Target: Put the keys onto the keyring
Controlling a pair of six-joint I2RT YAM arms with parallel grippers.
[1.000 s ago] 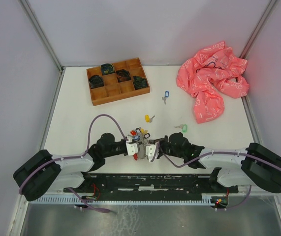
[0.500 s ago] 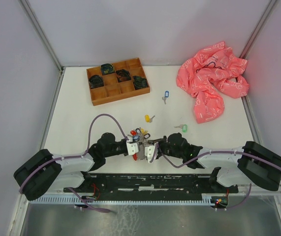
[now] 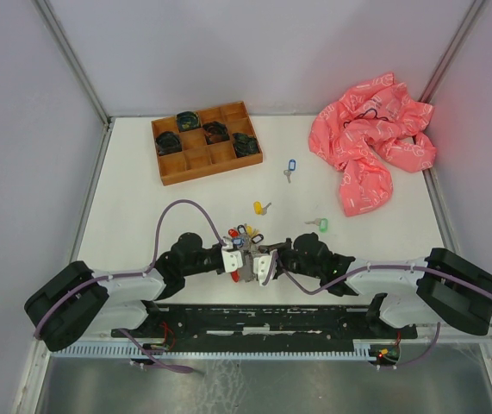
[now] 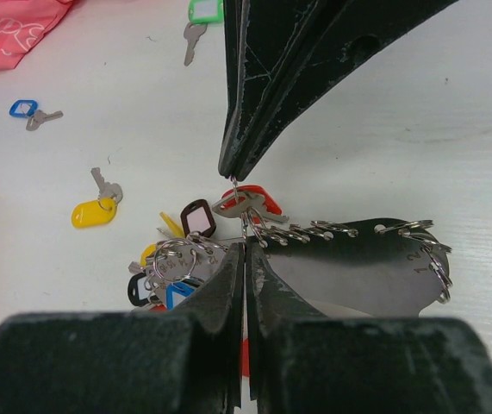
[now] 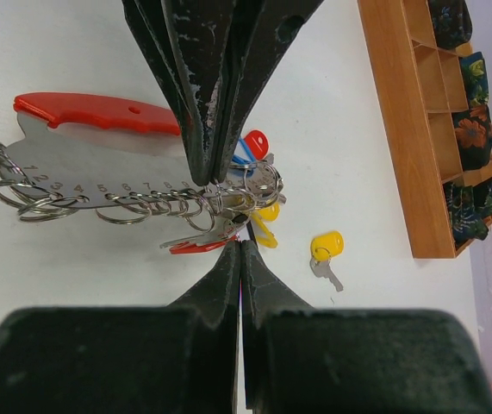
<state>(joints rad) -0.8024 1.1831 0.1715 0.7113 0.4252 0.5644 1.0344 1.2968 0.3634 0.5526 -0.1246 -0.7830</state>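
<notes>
Both grippers meet at the table's near middle. In the left wrist view my left gripper is shut on the thin keyring, seen edge-on, with its red oval tag beside it. My right gripper comes in from above, shut on the same ring's top. The ring hangs at a bunch of tagged keys and a numbered metal plate lined with small rings. In the right wrist view my right gripper is shut by the red tag. Loose keys lie apart: yellow, green, blue.
A wooden compartment tray with dark fabric pieces stands at the back left. A crumpled pink cloth lies at the back right. The metal plate has a red handle. White walls close in the table.
Both grippers stay shut together at the bunch. The red piece that showed under the fingertips earlier still shows now.
</notes>
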